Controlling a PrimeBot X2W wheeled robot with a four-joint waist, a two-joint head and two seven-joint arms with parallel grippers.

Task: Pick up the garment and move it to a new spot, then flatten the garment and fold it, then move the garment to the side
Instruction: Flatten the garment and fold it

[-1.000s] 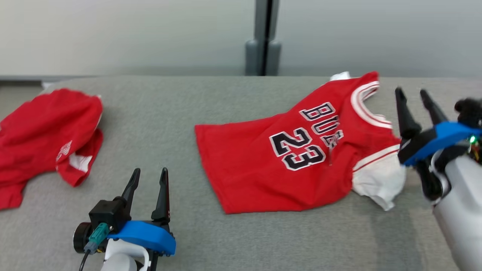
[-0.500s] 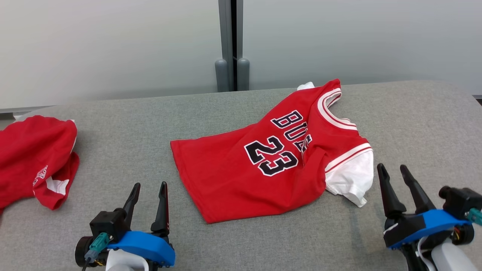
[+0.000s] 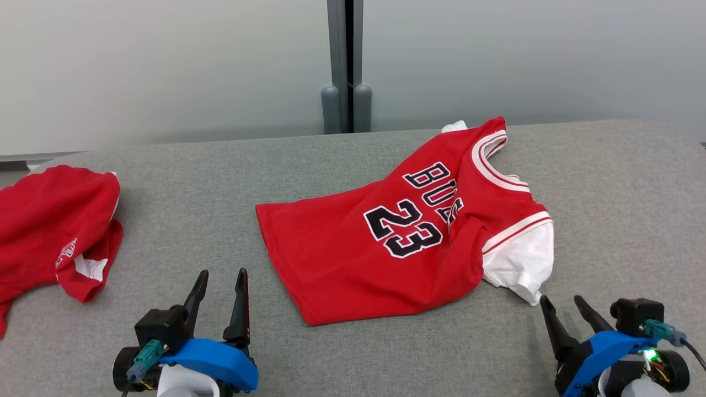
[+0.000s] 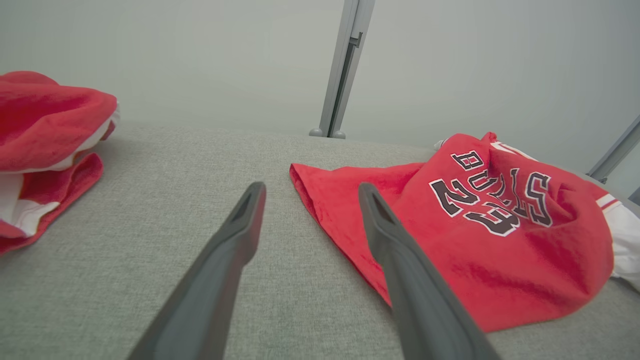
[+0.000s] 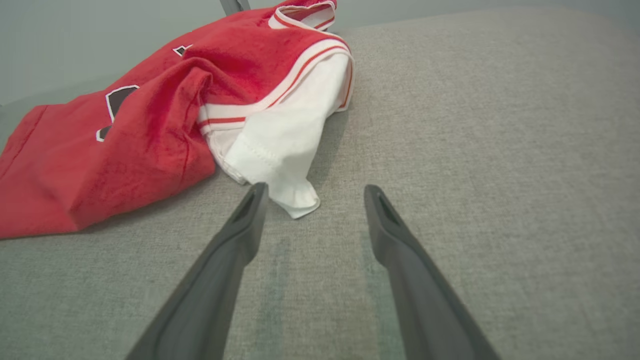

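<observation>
Both wide open, nothing gripped: left gripper (image 3: 222,271) nearly still and right gripper (image 3: 560,298) moving over the near part of the grey fabric-covered table (image 3: 193,176). Red number-23 jersey with white sleeves (image 3: 342,259) sprawled mid-table, a bit rumpled. Second crumpled red garment (image 3: 49,220) at the table's left end.

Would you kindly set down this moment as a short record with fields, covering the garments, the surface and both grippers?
surface: grey fabric-covered table
main garment: red number 23 jersey, lying rumpled, unfolded, near the middle
sleeve: white sleeve at the jersey's near right corner
other garment: crumpled red garment at the far left
left gripper: open, empty, apart from the jersey's hem
right gripper: open, empty, tips close to the sleeve's end
</observation>
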